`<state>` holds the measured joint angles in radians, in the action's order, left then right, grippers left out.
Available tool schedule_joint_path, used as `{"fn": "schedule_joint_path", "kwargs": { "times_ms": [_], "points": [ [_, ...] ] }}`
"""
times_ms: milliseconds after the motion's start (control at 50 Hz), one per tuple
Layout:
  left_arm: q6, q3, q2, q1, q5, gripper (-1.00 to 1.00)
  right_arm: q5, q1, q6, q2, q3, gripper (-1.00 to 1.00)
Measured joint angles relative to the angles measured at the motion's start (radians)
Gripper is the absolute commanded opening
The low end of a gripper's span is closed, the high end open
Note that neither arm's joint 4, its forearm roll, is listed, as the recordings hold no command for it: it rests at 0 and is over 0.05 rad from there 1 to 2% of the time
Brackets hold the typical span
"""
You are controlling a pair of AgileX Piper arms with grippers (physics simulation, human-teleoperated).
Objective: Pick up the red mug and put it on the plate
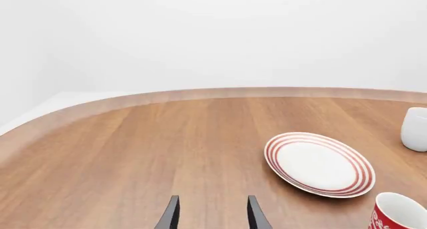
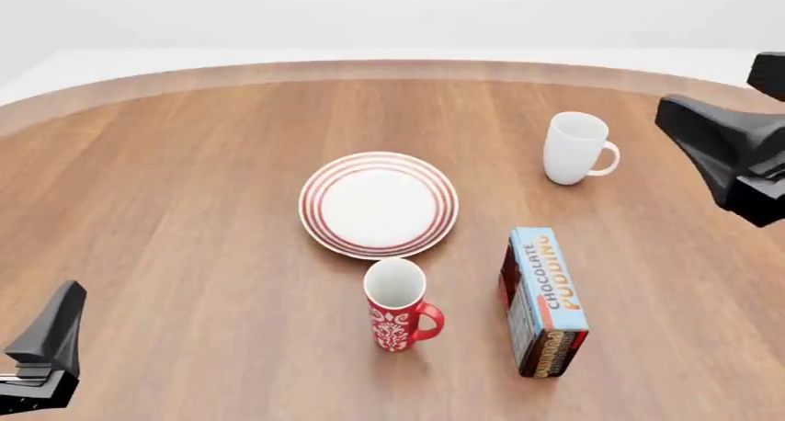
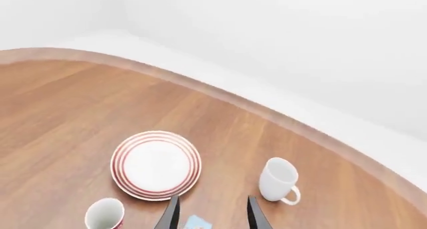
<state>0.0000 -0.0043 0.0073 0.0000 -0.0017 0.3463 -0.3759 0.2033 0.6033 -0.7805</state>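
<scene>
Your red mug (image 2: 396, 306) stands upright on the table (image 2: 184, 210), just on the near side of the plate (image 2: 379, 204), close to its rim but not on it. Its handle points toward your right arm's side, and the white inside looks empty. The plate lies flat near the middle of the table with nothing on it.

To the right of the mug a chocolate pudding box (image 2: 545, 301) stands on its long edge, a little apart from it. Farther back on the right is a plain white mug (image 2: 575, 148), upright, well clear of the plate.

Your left gripper (image 1: 211, 214) hangs over bare wood at the near left; its fingers are spread apart and hold nothing. Your right gripper (image 3: 211, 214) is raised above the table's right side, fingers likewise apart and empty.
</scene>
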Motion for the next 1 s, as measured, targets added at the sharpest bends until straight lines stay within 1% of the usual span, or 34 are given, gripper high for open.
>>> {"fn": "schedule_joint_path", "kwargs": {
  "times_ms": [200,480,1000],
  "points": [
    [0.000,0.000,0.000,0.000,0.000,1.00,0.038,-0.047,0.021,0.112,-0.064,1.00],
    [0.000,0.000,0.000,0.000,0.000,1.00,0.081,-0.104,0.023,0.225,-0.115,1.00],
    [0.000,0.000,0.000,0.000,0.000,1.00,0.092,-0.200,-0.026,0.343,-0.115,1.00]
  ]
}}
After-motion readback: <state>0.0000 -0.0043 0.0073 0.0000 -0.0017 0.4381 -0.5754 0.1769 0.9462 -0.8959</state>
